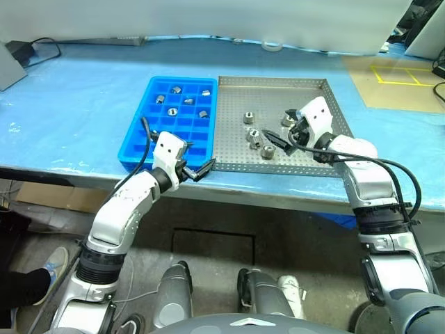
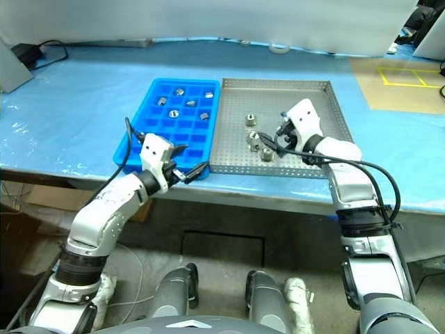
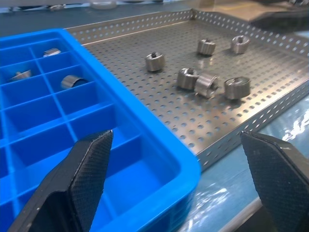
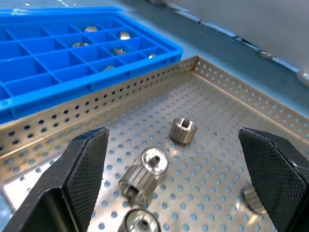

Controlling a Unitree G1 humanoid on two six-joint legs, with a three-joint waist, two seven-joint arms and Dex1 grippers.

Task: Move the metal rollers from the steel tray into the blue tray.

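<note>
The steel tray (image 1: 233, 158) lies on the table with several metal rollers (image 1: 267, 152) loose in its middle. To its left, touching it, sits the blue tray (image 1: 136, 132), with several rollers (image 1: 172, 110) in its far compartments. My left gripper (image 1: 197, 161) is open at the blue tray's near right corner, holding nothing. In the left wrist view its fingers (image 3: 82, 179) frame that corner and the rollers (image 3: 206, 84) beyond. My right gripper (image 1: 284, 132) hovers open just above the steel tray, right of the roller cluster. The right wrist view shows rollers (image 4: 154, 161) between its empty fingers (image 4: 79, 171).
A blue plastic sheet (image 1: 76, 104) covers the table. A white tape roll (image 1: 272, 46) lies at the back, and a cable with a dark adapter (image 1: 21, 50) at the far left. A brown board with yellow lines (image 1: 396, 78) lies at the far right.
</note>
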